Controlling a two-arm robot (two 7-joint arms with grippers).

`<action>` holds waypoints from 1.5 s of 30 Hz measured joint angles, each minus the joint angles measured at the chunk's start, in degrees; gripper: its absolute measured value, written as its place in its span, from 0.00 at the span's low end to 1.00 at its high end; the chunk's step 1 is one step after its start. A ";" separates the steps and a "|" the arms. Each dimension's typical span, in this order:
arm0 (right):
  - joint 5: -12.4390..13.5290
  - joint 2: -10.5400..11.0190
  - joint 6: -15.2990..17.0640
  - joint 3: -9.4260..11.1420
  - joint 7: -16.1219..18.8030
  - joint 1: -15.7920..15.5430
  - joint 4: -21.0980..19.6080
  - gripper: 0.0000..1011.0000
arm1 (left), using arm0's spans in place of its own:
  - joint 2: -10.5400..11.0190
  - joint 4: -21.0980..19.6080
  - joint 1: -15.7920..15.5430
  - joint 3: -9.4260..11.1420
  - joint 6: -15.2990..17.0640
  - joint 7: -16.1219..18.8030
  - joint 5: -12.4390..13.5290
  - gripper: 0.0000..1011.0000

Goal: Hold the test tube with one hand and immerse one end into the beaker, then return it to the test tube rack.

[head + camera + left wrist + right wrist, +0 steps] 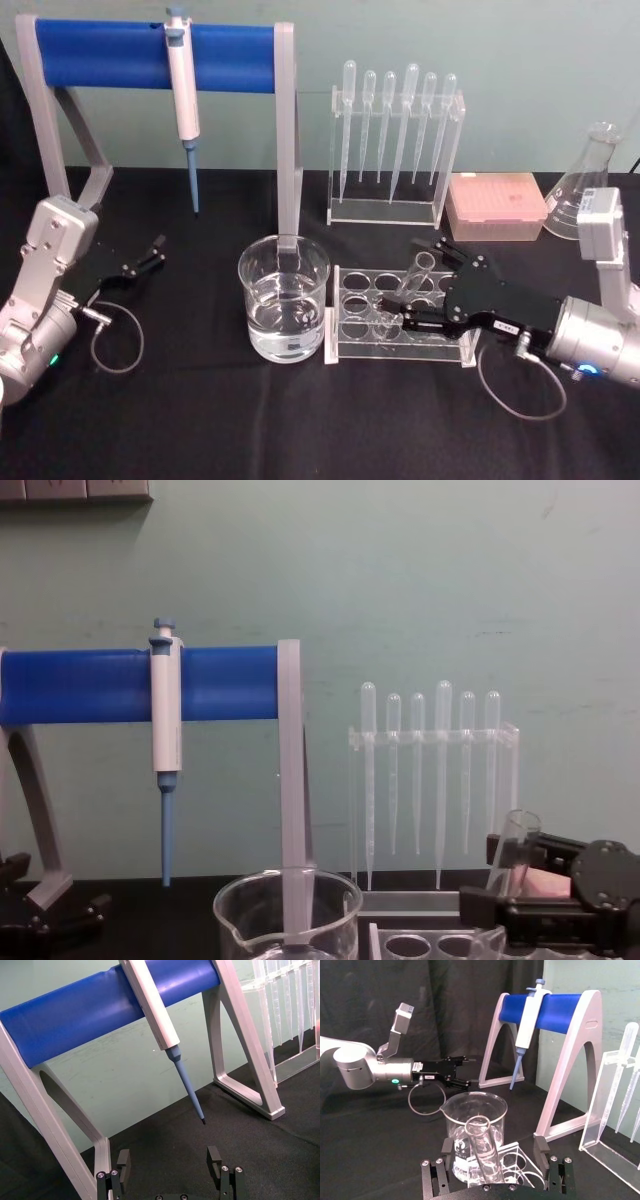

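The right black two-jawed gripper (493, 1146) sits low over the clear acrylic test tube rack (335, 312) on the black tablecloth (200, 420), its jaws spread wide; the long clear glass test tube (481, 1145) stands tilted in a rack hole between the two fingers, touching neither; the wide clear glass beaker (284, 300), partly filled with clear liquid, stands just beside the rack on its left; the left black gripper (169, 1160) rests well apart near the blue-barred pipettor stand (150, 55), jaws also apart.
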 joint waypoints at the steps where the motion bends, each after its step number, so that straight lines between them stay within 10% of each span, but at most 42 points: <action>1: 0.00 -0.12 0.04 -0.04 -0.06 0.08 0.09 0.99 | 0.00 0.00 0.00 0.00 0.00 0.00 0.00 0.99; 14: 0.03 0.18 -0.04 0.08 0.00 -0.13 -0.19 0.88 | 0.00 0.00 0.00 0.00 0.00 0.00 0.00 0.99; 34: 0.07 0.31 -0.15 0.18 0.14 -0.25 -0.37 0.25 | 0.00 0.00 0.00 0.00 0.00 0.00 0.00 0.99; 45: -0.08 1.51 -0.03 0.88 -0.62 -0.64 -2.92 0.24 | 0.00 0.00 0.00 0.00 0.00 0.00 0.00 0.99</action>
